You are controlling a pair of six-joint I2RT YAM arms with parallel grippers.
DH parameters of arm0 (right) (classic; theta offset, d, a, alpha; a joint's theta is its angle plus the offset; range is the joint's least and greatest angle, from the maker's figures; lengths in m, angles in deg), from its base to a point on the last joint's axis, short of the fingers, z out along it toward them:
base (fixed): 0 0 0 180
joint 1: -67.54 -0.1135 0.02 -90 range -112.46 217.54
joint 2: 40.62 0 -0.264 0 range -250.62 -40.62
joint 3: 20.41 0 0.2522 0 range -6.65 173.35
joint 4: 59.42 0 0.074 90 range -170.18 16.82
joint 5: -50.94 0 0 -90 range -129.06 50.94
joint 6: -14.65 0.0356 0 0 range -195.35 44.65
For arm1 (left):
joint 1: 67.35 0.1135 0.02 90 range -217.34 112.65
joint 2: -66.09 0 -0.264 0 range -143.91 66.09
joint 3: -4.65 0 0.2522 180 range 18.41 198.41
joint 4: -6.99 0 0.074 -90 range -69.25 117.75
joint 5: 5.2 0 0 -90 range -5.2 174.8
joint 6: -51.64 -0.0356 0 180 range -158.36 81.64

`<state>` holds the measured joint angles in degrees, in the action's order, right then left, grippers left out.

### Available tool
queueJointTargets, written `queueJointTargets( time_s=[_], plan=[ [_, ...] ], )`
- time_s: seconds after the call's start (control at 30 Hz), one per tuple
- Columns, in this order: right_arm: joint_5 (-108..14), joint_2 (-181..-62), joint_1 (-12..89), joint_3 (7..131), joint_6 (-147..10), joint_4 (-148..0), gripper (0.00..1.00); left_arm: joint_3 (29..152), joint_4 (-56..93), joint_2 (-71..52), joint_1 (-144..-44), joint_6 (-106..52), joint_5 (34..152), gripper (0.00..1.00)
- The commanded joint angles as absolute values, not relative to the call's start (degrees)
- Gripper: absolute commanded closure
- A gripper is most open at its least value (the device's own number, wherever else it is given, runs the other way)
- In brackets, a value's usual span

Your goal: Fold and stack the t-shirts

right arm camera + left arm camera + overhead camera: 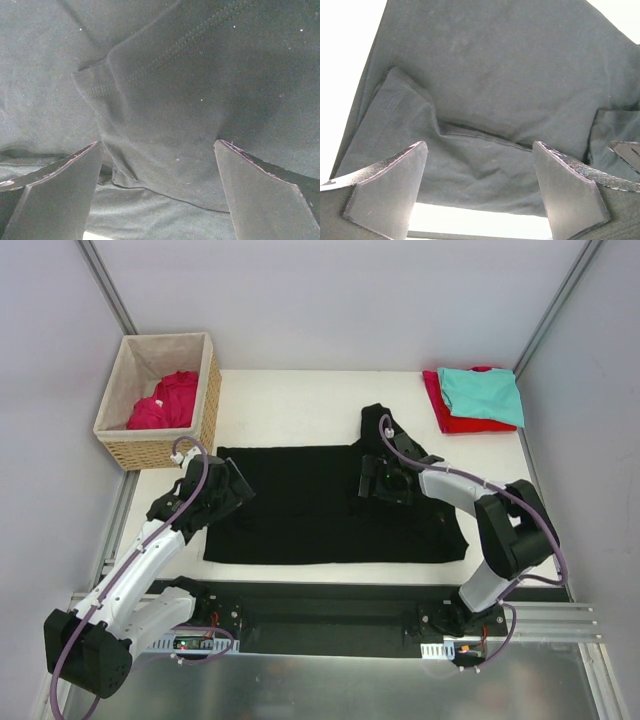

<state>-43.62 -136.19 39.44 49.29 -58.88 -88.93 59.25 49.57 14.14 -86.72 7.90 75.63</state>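
Lying flat: soft black t-shirt (320,515), roughly rectangular, stitched hems.

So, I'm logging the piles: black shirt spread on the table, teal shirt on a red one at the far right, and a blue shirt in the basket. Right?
Not quite. The top view shows the basket holds a crimson-pink shirt, not blue. The rest stands: the black shirt lies spread on the table, and the teal shirt lies on the red shirt at the far right.
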Motion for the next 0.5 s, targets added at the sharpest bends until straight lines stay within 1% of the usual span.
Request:
queueJointTargets(
  time_s=[0.0, 0.2, 0.47],
  plan=[
    [-42.1, -133.2, 39.6, 42.9, -57.9, -89.5, 0.01, 58.0, 49.0, 15.4, -86.0, 7.5, 73.5, 0.13],
    [-41.6, -126.0, 39.3, 33.7, -56.8, -88.6, 0.01, 57.6, 48.8, 15.5, -85.9, 7.5, 73.3, 0.13],
    [-40.0, -115.7, 38.5, 26.8, -55.7, -92.1, 0.01, 57.5, 48.4, 15.2, -85.9, 7.5, 72.7, 0.13]
  ],
)
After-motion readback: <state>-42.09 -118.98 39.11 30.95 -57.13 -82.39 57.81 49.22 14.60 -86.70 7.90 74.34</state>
